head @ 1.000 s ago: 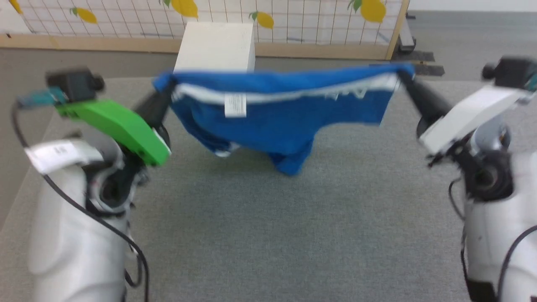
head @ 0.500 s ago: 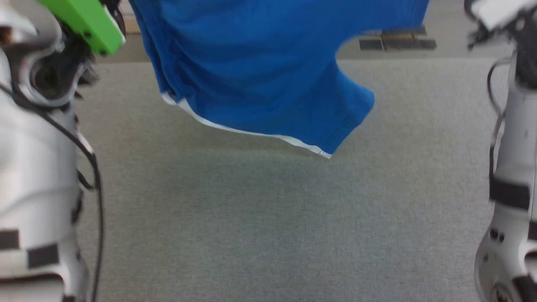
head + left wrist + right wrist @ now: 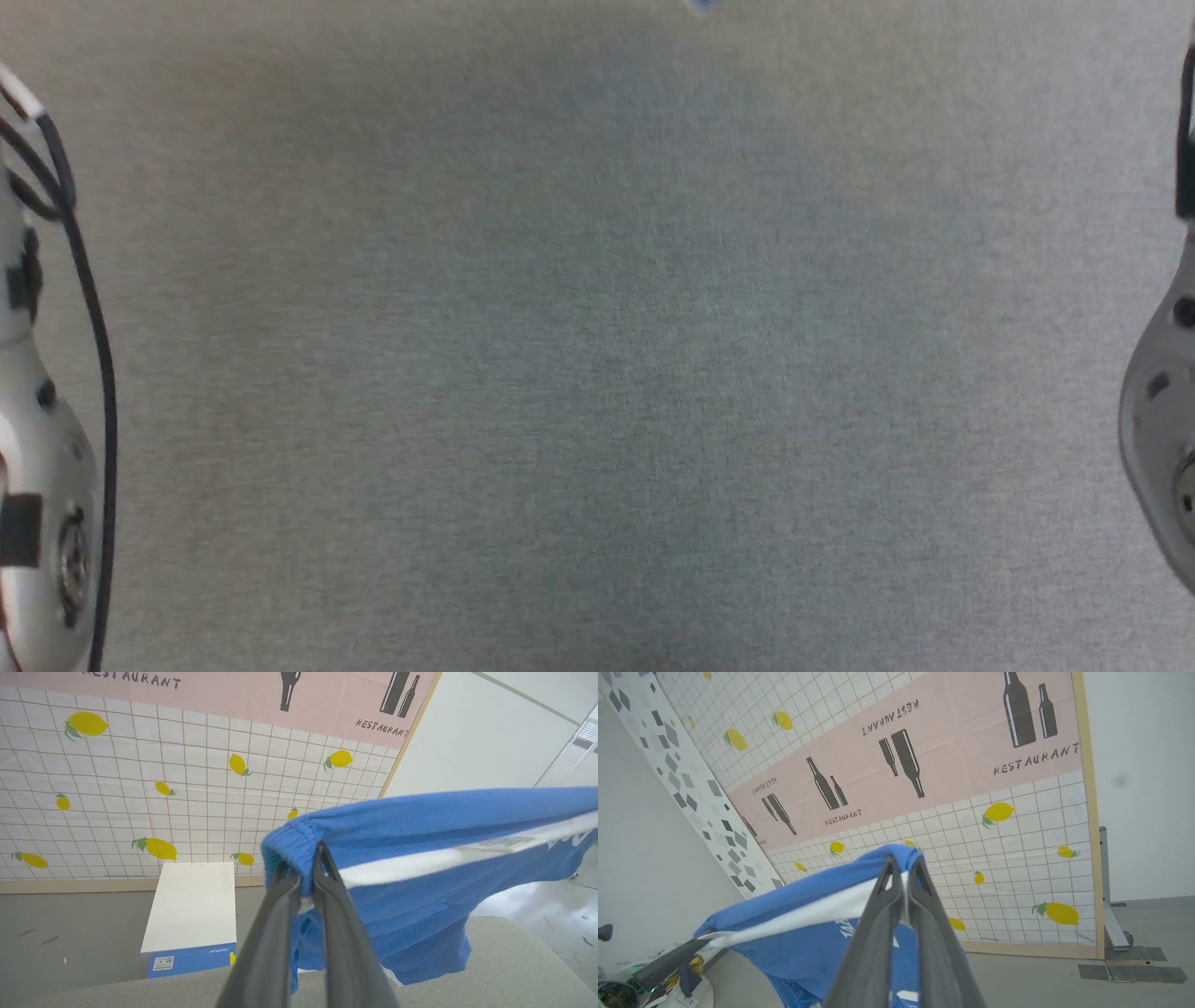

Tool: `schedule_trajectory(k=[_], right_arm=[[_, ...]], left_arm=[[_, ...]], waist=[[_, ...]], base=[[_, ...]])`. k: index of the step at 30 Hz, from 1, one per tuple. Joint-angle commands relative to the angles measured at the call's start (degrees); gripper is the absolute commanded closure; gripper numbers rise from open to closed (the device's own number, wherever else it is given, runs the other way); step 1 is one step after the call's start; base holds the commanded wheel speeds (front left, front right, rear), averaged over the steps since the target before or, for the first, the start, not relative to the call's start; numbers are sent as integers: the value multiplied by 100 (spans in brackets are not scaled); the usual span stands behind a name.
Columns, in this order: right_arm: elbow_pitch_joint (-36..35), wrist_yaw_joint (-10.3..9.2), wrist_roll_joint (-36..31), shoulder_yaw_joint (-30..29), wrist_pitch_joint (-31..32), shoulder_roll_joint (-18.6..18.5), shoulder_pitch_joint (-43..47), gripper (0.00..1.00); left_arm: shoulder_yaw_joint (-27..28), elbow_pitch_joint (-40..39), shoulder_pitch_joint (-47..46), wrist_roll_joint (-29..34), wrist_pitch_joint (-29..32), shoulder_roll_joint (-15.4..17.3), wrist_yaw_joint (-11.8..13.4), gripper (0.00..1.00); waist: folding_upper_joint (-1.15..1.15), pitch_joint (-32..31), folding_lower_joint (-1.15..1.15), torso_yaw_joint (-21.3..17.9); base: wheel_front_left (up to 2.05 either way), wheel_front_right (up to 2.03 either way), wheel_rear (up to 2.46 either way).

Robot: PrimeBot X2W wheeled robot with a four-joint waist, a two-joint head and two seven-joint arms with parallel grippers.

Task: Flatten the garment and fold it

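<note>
Left wrist view is showing, at the far left, a tiled wall panel (image 3: 117, 788) printed with yellow lemons, with a pink banner (image 3: 233, 695) running along its top. Below it a white box (image 3: 191, 910) with a blue end is standing on the grey floor (image 3: 70, 933), beyond the bench (image 3: 514, 970). At the centre the left fingers (image 3: 275, 924) are rising from the bottom edge and clenching a ribbed blue corner of the garment (image 3: 420, 826) between their tips. From there the garment is stretching to the right edge of the frame, raised over the bench, with a white band (image 3: 444, 861) running along it and loose blue fabric hanging beneath. Whether its lowest fold is touching the bench cannot be told.

In the head view a pale left forearm (image 3: 37, 467) with a black cable (image 3: 93, 327) is sitting at the left edge. The grey bench is spreading across the middle, a blue sliver (image 3: 702, 5) is peeking in at the top edge, and the right forearm (image 3: 1158, 420) is lying at the right edge.

In the right wrist view the left fingers are showing at the lower left, gripping the far corner. The garment is spanning up toward the centre, where white lettering (image 3: 845, 933) is showing. There the right fingers (image 3: 873, 933) are pinching its other corner tightly. At the right a wooden frame (image 3: 1092, 835) is edging the panel.
</note>
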Motion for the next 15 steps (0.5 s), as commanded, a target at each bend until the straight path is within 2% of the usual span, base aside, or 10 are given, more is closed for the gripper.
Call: schedule_trajectory(k=[1,7,10,15], right_arm=[[90,-11,-76,-47,-124,-45,-174,100],[373,-11,40,164,-352,-45,-240,100],[326,-11,224,374,-409,-45,110,100],[-106,-11,513,525,-502,-45,1105,100]], left_arm=[[-1,117,-149,65,-119,94,-29,100],[-211,575,-186,-61,-592,94,-118,100],[-323,746,65,-287,-822,69,-134,100],[-909,552,843,-854,-1180,104,-138,100]], waist=[[0,629,-1,-294],[0,806,-1,-267],[0,788,-1,-233],[0,576,-1,-122]], base=[[0,0,0],[0,0,0],[0,0,0],[0,0,0]])
